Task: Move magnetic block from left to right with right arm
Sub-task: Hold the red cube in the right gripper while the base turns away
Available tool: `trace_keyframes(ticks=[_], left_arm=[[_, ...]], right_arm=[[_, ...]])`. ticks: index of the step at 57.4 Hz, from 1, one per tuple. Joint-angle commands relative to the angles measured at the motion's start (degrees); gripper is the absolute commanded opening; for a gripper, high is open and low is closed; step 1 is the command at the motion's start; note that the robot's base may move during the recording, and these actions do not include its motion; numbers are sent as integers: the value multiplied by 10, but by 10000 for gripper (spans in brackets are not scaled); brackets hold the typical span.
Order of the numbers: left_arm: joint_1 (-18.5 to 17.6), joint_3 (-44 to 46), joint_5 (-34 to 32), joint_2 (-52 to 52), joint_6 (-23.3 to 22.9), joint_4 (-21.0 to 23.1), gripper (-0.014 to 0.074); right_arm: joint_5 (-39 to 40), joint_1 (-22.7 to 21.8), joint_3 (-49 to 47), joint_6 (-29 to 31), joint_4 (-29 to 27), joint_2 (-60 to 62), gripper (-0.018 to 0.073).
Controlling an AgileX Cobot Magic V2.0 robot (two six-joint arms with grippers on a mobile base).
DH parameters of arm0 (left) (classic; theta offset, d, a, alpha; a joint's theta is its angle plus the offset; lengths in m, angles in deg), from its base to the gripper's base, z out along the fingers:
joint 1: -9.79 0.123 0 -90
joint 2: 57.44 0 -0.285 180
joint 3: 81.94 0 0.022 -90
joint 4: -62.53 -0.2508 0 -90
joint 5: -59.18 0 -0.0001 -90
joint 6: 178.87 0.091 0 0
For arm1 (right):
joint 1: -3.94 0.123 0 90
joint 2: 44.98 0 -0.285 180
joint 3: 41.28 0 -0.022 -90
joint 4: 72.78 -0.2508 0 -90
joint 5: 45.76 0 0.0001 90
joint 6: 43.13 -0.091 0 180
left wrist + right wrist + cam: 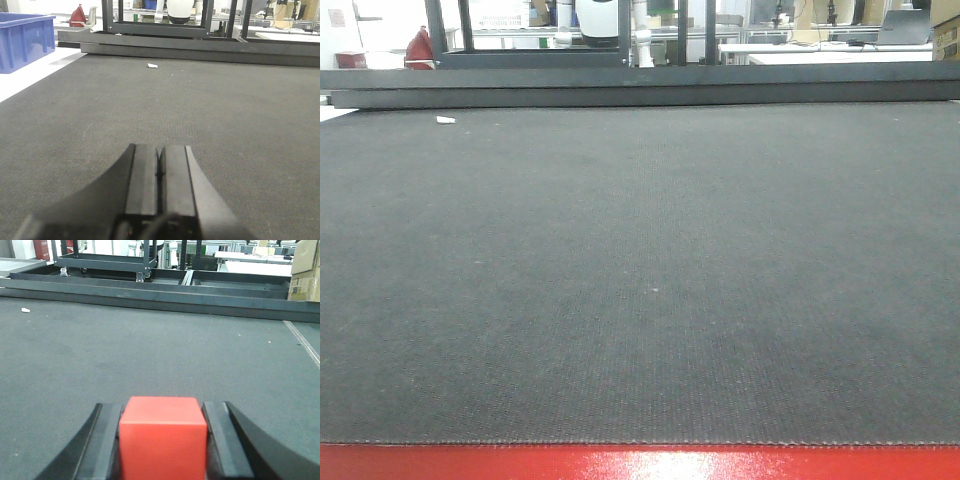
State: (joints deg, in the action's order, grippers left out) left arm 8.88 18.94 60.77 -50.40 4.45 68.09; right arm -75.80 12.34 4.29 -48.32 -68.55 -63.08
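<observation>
Now your right gripper (162,410) pinches the magnetic block (163,440) squarely, one flat face against each finger, above the grey mat (150,340), whose right edge lies ahead-right. Your left gripper (160,160) is pressed together, empty.

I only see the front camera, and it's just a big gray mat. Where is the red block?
Observer: The right end effector is shut on the red block.
Operator: Is the other arm holding something too?
Observer: No, the left end effector is shut with nothing in it.
Operator: Anything else I can't see?
Observer: A blue bin stands on the white surface left of the mat.
</observation>
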Motion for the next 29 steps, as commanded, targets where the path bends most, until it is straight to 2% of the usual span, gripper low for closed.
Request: trace_keyframes(ticks=[1,29], left_arm=[[1,-5,-48,-7,-3,3,-126],[1,-5,-48,-7,-3,3,-126]], right_arm=[[55,-3,-16,4,6,-7,231],[55,-3,-16,4,6,-8,231]])
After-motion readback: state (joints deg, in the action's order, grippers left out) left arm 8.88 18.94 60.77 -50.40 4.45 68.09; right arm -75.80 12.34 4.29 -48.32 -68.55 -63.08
